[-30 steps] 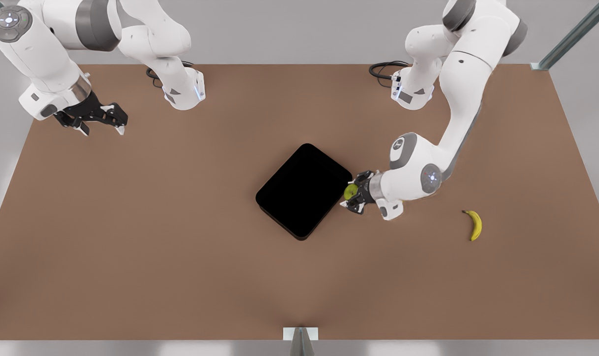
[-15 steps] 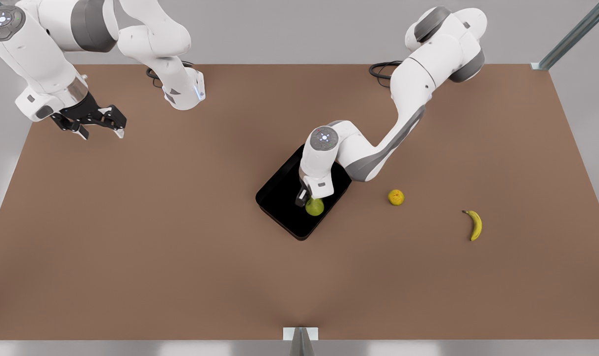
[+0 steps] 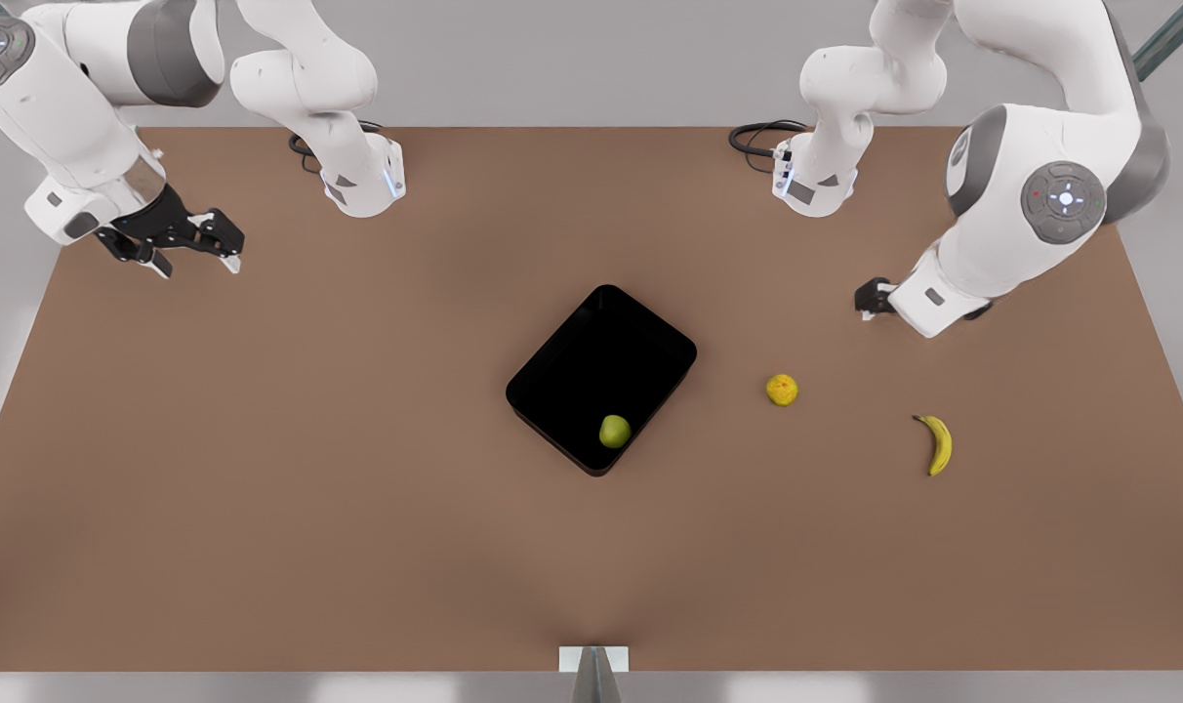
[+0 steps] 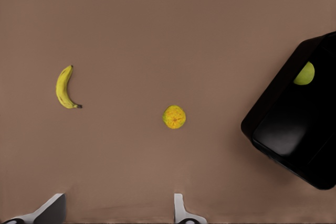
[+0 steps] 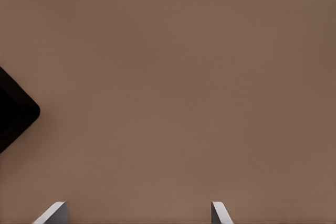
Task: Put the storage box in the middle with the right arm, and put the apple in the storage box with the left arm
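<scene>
The black storage box (image 3: 591, 356) lies at an angle in the middle of the brown table, also seen in the left wrist view (image 4: 289, 124) and by one corner in the right wrist view (image 5: 13, 114). The yellowish-green apple (image 3: 615, 431) rests inside it near its front corner (image 4: 304, 73), with nothing touching it. My left gripper (image 3: 870, 298) hangs open above the table at the front view's right, well away from the box; its fingertips (image 4: 181, 211) are spread wide. My right gripper (image 3: 198, 262) waits open at the far left, with bare table beneath its fingertips (image 5: 220, 211).
A yellow-orange round fruit (image 3: 782, 390) lies on the table right of the box, and a banana (image 3: 936, 444) farther right. Both also lie below the left wrist camera: the fruit (image 4: 174, 117) and the banana (image 4: 64, 87). Arm bases stand at the table's back edge.
The left arm carried the apple over the box, let it go inside, then pulled back up to the front view's right. The apple settled slightly nearer the front corner. The right arm barely moved.
</scene>
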